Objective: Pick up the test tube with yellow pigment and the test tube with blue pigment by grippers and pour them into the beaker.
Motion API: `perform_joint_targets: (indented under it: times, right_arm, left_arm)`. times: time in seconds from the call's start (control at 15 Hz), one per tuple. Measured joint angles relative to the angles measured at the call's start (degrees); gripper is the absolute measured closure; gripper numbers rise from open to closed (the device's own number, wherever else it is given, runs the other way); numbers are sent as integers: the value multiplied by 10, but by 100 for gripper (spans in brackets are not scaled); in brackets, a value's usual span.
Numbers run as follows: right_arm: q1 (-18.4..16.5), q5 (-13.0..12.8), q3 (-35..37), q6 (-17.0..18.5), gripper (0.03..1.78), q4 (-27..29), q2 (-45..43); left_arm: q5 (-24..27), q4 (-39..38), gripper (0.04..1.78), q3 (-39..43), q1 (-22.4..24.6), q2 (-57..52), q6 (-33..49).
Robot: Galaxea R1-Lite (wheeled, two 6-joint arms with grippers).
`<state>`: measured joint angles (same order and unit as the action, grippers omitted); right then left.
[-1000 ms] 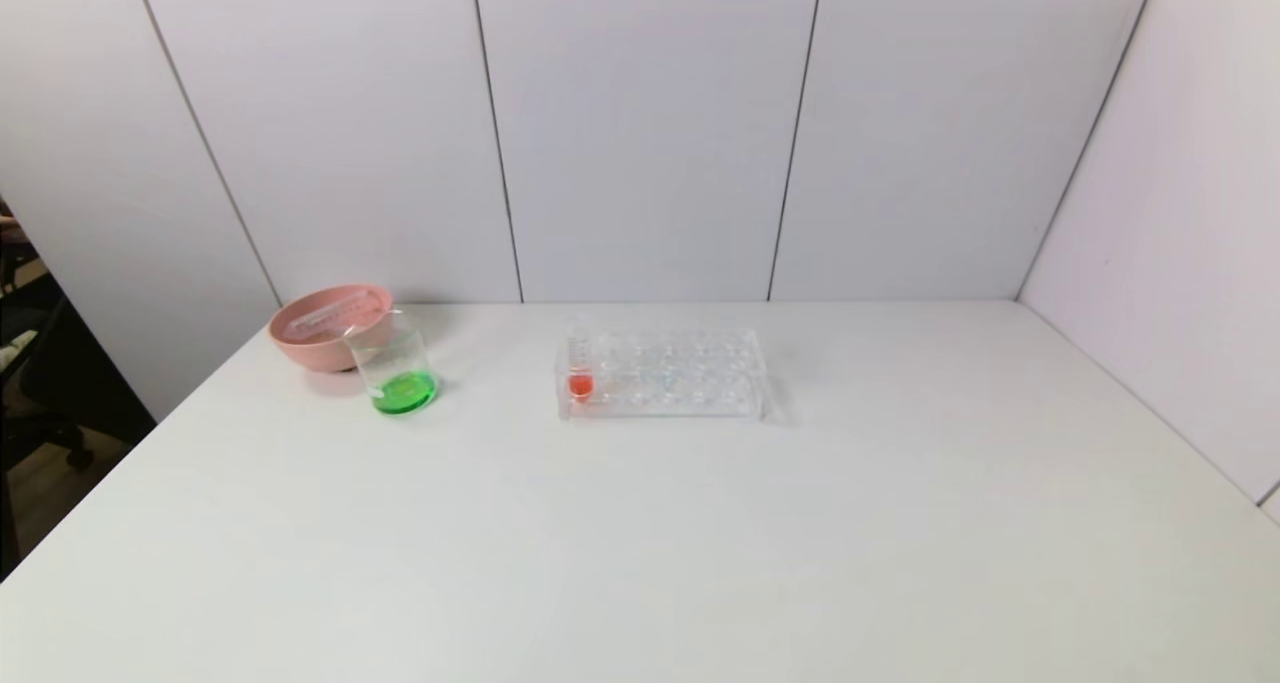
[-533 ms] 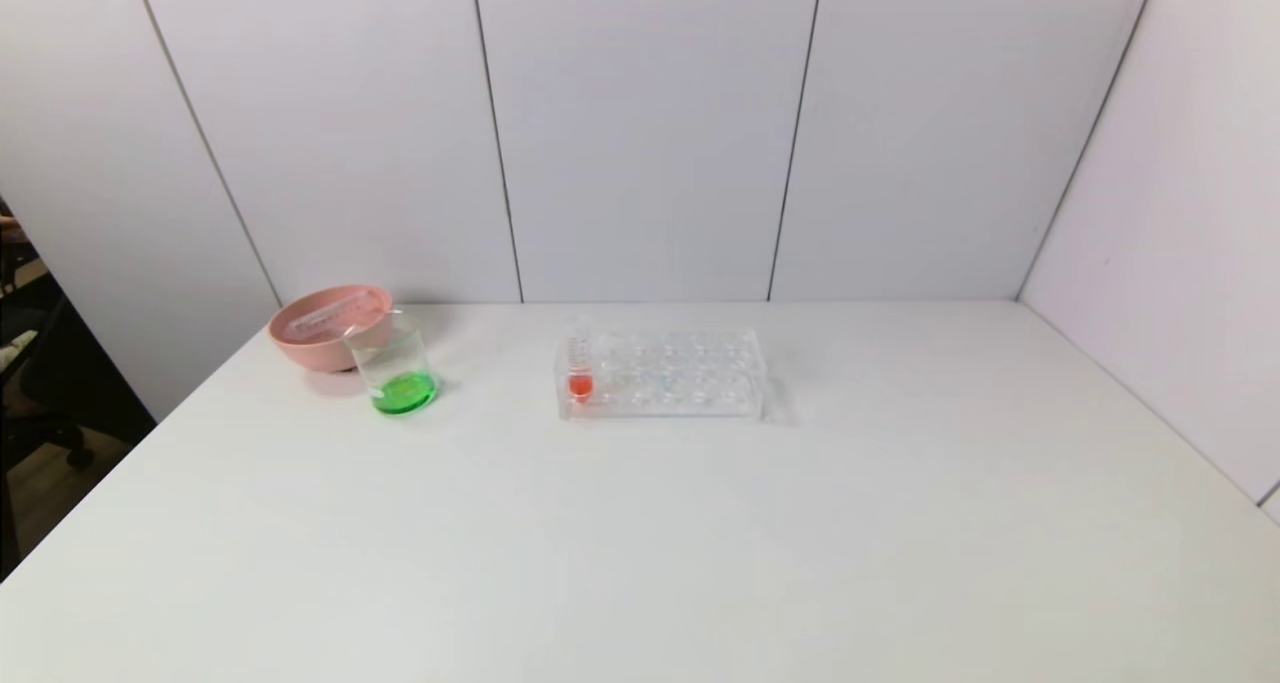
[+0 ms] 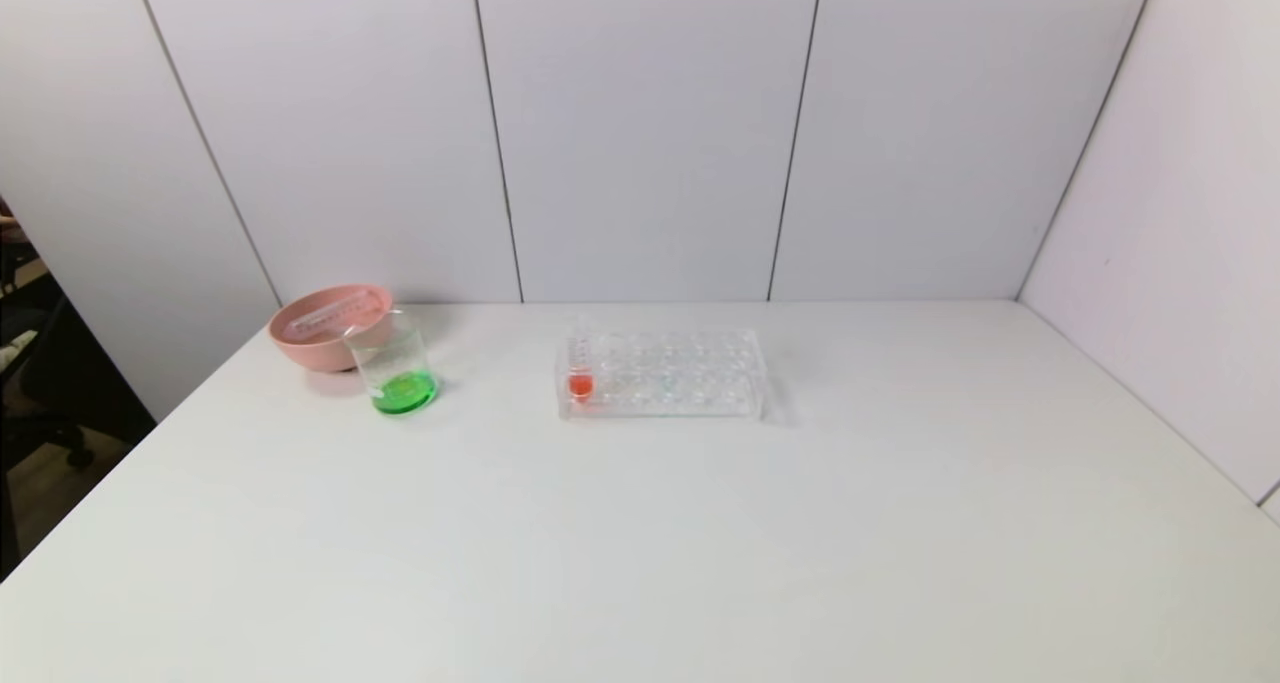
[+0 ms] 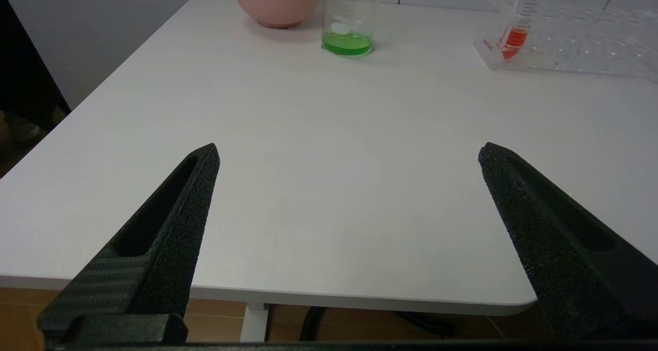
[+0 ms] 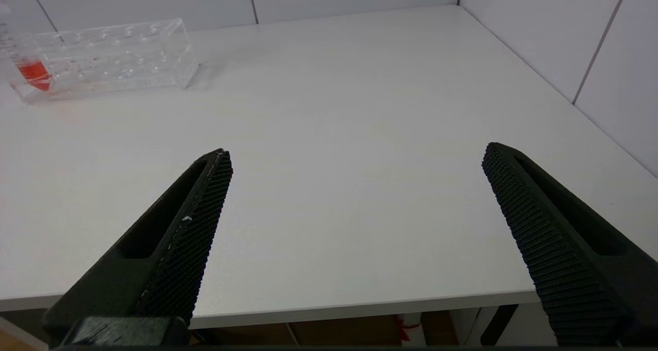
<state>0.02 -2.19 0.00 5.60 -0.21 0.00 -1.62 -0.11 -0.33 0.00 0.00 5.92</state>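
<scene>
The clear glass beaker stands at the back left of the table with green liquid in it; it also shows in the left wrist view. No tube with yellow or blue liquid is in view. Clear tubes lie in the pink bowl; their contents cannot be told. My left gripper is open and empty, low at the table's front edge. My right gripper is open and empty, also at the front edge. Neither shows in the head view.
A clear tube rack stands mid-table with one red-liquid tube at its left end; the rack also shows in the left wrist view and the right wrist view. White walls close the back and right.
</scene>
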Motion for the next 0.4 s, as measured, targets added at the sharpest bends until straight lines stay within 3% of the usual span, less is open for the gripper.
perform_joint_targets:
  times: [0.4]
  right_arm:
    - [0, 0, 0, 0, 4, 0, 0]
  left_arm:
    - [0, 0, 6, 0, 0, 0, 0]
